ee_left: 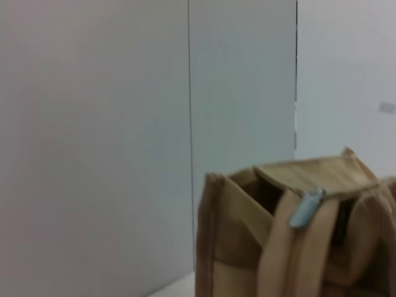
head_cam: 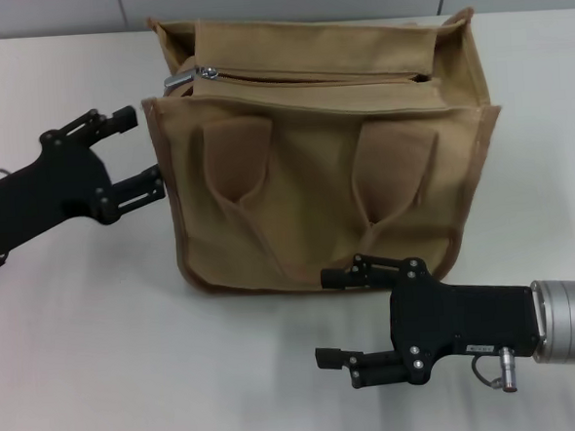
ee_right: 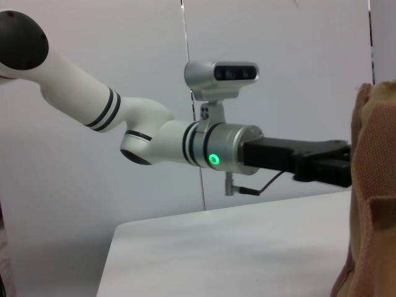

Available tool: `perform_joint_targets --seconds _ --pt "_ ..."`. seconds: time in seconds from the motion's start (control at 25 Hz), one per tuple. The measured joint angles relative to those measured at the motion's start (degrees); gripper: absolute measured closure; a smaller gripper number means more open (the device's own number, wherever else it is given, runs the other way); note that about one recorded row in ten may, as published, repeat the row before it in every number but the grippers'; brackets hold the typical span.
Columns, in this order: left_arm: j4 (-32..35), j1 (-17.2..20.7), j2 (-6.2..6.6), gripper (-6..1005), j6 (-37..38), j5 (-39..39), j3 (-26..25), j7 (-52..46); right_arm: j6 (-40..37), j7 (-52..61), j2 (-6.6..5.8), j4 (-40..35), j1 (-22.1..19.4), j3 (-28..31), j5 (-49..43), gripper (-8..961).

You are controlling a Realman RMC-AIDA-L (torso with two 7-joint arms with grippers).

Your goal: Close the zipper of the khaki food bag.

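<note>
On the white tabletop (head_cam: 99, 325), centre of the head view, stands the khaki food bag (head_cam: 324, 174), upright, front panel with one loop handle facing the camera. Brownish piping runs along its edges. Along the bag's top runs the zipper (head_cam: 308, 75), teeth line going from the bag's left end toward its right end. Silver pull tab (head_cam: 180, 81) sits at the left end of the zipper, by the top left corner of the bag; from the wrist view the tab (ee_left: 306, 208) hangs tilted over the bag's end panel. How far the zipper line is closed is hard to tell; a dark gap shows at the right end.

Left end effector (head_cam: 137, 151) is at the bag's left side, fingers spread apart, holding nothing. Lower finger tip just beside or touching the bag's left edge, cannot tell which; upper finger near the top corner, below and left of the pull tab, not on it.

Right end effector (head_cam: 335, 316) is low in front of the bag, near its bottom right front edge, fingers parted, empty. Upper finger just beside the bag's base, lower finger well clear over the tabletop.

Right wrist view shows the left arm (ee_right: 124, 124) reaching to the bag's side edge (ee_right: 374, 185).
</note>
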Motion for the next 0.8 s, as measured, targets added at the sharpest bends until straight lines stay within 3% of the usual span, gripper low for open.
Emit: perform_joint_targets --seconds 0.28,0.8 --pt "-5.7 -2.7 0.06 215 -4.2 -11.6 -0.2 0.9 0.0 -0.3 0.01 1.3 -0.1 0.0 0.0 135" --pt "-7.1 -2.2 -0.05 218 -3.8 -14.1 1.8 3.4 0.4 -2.0 0.01 2.8 -0.5 0.6 0.0 135"
